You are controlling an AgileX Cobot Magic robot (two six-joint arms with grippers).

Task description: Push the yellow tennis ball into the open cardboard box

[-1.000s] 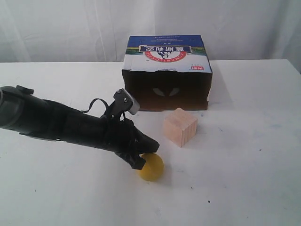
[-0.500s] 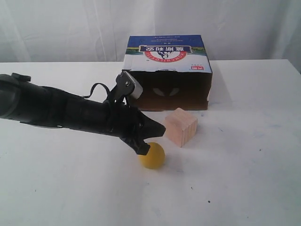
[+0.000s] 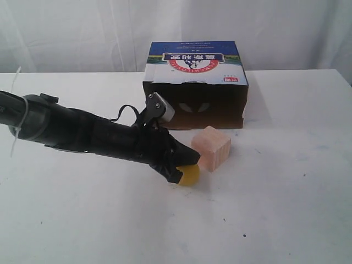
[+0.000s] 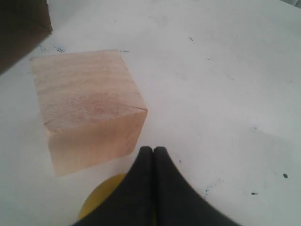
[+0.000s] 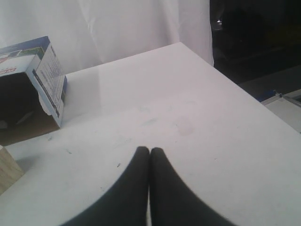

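The left gripper (image 3: 177,175) is reaching low across the white surface (image 3: 275,198), its two dark fingers pressing together with nothing between them. The yellow tennis ball (image 3: 191,175) is sitting right at the gripper's tip, partly hidden under the fingers. It is resting on the surface, outside the open cardboard box (image 3: 195,63) and well apart from it. The ball is lying just beside the near corner of the light wooden cube (image 3: 212,147); whether the two are touching, I cannot tell. The cube is standing nearer the box, in front of its dark opening but apart from it. The box is lying with that opening facing the exterior camera and its blue and white printed panel facing up. In the right wrist view the right gripper (image 5: 149,153) is hanging over a bare stretch of surface, its fingers likewise pressing together and holding nothing; the box and a corner of the cube are showing well away from it.
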